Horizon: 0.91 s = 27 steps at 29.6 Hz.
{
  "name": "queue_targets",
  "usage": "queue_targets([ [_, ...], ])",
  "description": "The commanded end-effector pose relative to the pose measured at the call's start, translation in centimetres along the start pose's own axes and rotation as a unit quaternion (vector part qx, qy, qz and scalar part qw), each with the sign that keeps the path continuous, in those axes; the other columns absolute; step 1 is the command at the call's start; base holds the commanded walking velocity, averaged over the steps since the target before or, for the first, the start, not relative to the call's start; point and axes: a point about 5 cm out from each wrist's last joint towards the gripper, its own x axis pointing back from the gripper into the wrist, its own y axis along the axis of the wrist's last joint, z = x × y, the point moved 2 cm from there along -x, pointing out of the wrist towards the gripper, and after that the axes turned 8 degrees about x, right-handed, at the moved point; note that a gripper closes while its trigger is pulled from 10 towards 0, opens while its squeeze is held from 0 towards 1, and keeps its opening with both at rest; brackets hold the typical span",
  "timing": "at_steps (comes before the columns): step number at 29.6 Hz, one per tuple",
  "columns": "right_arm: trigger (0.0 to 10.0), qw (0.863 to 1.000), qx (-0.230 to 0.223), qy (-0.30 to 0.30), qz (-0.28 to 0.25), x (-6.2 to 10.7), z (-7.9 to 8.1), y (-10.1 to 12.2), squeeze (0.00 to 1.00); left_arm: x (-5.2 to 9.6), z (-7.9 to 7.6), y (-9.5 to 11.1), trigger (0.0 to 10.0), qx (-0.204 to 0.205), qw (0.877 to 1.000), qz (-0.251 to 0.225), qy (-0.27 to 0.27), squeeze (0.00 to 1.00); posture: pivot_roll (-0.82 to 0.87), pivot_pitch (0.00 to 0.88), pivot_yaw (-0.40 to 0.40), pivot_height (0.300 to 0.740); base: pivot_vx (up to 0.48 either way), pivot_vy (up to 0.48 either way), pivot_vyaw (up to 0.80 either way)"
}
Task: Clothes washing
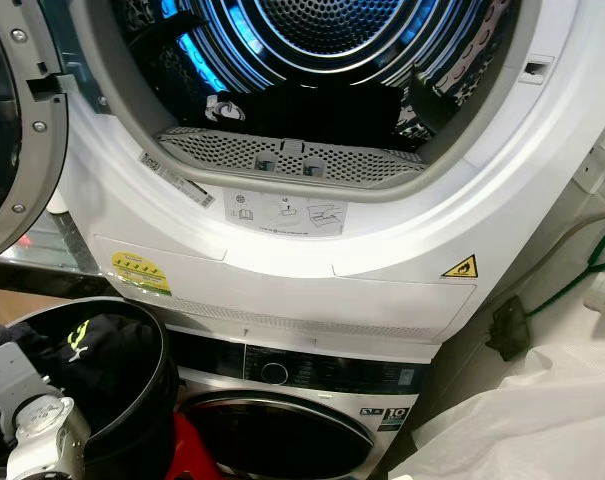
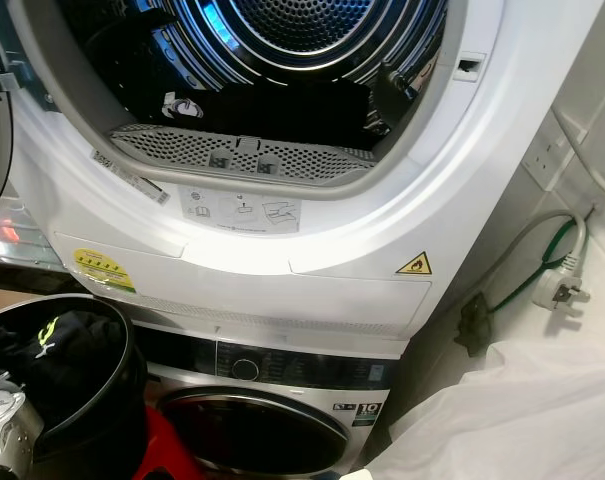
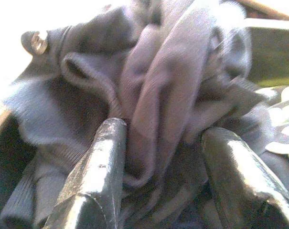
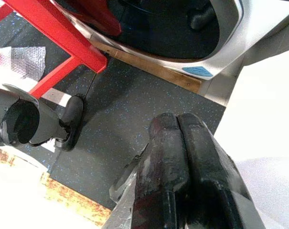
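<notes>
A white front-loading dryer [image 1: 312, 250] stands stacked on a dark-fronted washing machine [image 1: 282, 410], its round opening showing a ribbed, perforated steel drum [image 1: 312, 30] lit blue, with dark clothes [image 1: 322, 105] lying at the drum's bottom behind a perforated grey lint filter [image 1: 292, 157]. At near left, a round black plastic bucket [image 1: 157, 400] holds dark garments [image 1: 92, 365]. The left gripper [image 3: 156, 157] has its glossy black fingers spread, pressed into soft, ribbed grey-purple knit fabric [image 3: 158, 81]. The right gripper [image 4: 178, 138] hangs above speckled dark floor [image 4: 111, 133], fingers pressed together, near a red stool leg [image 4: 58, 33].
</notes>
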Motion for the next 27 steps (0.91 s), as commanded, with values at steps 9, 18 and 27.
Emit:
queue_targets([
  [9,10.0,1.000,-0.001,-0.004,0.000,0.0,-0.3,0.1,0.00,-0.6,-0.7,1.6,10.0,0.030,1.000,0.001,-0.007,1.00,0.15,0.000,-0.036,0.740,0.000,0.000,0.00],
  [18,10.0,1.000,-0.007,-0.004,0.000,0.0,-0.2,-0.1,0.00,-1.1,-0.4,2.2,10.0,0.024,1.000,0.010,-0.010,1.00,0.14,0.000,-0.029,0.740,0.000,0.000,0.00],
  [27,10.0,1.000,-0.009,-0.004,0.002,0.1,-0.2,-0.4,0.00,-1.3,-0.2,1.8,10.0,0.018,0.999,0.028,-0.014,1.00,0.13,0.000,-0.030,0.740,0.000,0.000,0.00],
])
